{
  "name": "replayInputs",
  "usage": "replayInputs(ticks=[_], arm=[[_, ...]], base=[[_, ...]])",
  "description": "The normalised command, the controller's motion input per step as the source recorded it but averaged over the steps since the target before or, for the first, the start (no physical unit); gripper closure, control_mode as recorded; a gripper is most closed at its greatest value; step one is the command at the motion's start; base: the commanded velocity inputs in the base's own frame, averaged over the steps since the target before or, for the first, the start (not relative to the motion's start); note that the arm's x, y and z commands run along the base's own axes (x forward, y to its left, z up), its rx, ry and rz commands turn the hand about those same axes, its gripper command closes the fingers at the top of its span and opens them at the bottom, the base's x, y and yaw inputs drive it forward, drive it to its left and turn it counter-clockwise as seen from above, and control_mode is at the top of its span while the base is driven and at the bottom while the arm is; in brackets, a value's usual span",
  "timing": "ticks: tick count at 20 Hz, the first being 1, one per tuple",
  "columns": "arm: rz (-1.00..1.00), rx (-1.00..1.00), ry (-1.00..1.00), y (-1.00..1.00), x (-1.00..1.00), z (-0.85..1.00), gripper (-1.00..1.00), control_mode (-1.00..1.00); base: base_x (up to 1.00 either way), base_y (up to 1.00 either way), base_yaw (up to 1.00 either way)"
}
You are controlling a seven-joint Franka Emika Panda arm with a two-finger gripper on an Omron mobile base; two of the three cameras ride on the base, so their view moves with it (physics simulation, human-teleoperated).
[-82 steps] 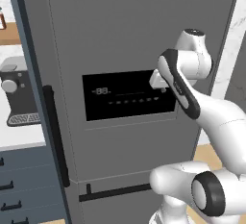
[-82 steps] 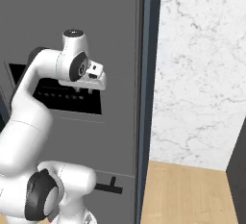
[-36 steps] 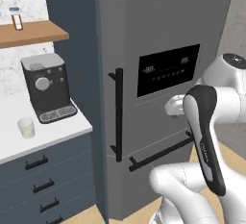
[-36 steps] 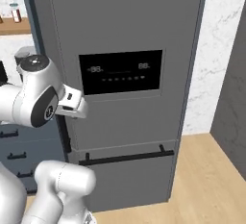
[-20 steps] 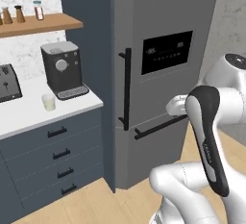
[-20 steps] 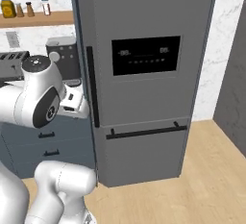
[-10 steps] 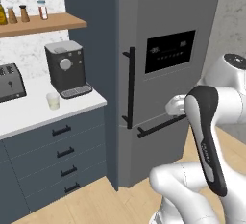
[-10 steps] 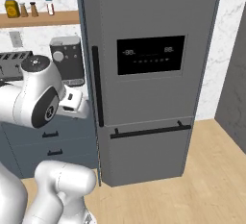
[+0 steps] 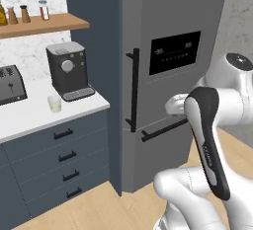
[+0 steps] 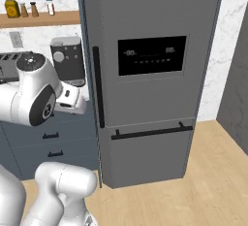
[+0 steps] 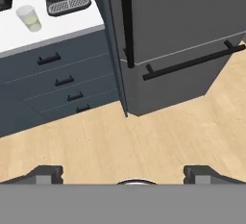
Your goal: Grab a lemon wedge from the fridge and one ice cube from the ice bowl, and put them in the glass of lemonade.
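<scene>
The fridge [image 9: 163,81] [image 10: 150,89] stands shut, a tall grey unit with a black display panel [image 9: 175,52] and long black bar handles [image 11: 126,21]. With its doors closed, the lemon wedge is hidden. The glass of lemonade [image 9: 55,103] [image 11: 29,17] sits on the white counter in front of the coffee machine [image 9: 66,68]. The ice bowl is out of view. My gripper [image 11: 124,174] is open, its fingertips [image 11: 45,172] wide apart with nothing between them. It hangs above the wooden floor, well short of the fridge and pointing down towards its foot.
Dark blue-grey drawer cabinets [image 9: 59,160] [image 11: 57,81] run under the counter left of the fridge. A toaster [image 9: 10,83] stands at the far left. A wooden shelf [image 9: 39,24] above holds several jars and shakers. Bare wooden floor [image 11: 144,136] lies before the fridge.
The whole picture has shifted, so the camera has moved. The fridge now sits farther off, and the counter, coffee machine and glass have come into view. The arm's pose has changed, and the gripper is open.
</scene>
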Motion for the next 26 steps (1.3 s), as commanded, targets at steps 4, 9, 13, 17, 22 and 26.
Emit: replayInputs(ticks=[4, 9, 13, 17, 22, 26], arm=[[0.08, 0.00, -0.01, 0.00, 1.00, 0.28, -1.00, -1.00], [0.06, 0.00, 0.09, -0.20, 1.00, 0.22, -1.00, -1.00], [0.00, -0.08, -0.06, 0.02, 1.00, -0.34, -1.00, -1.00], [-0.05, -0.19, -0.07, 0.52, 1.00, -0.63, -1.00, -1.00], [-0.02, -0.06, -0.13, 0.58, 0.95, -0.50, -1.00, -1.00], [0.00, 0.01, -0.16, 0.23, 0.85, -0.20, -1.00, -1.00]], base=[[0.00, 0.00, 0.00], [0.00, 0.00, 0.00], [0.00, 0.00, 0.00], [0.00, 0.00, 0.00], [0.00, 0.00, 0.00], [0.00, 0.00, 0.00]])
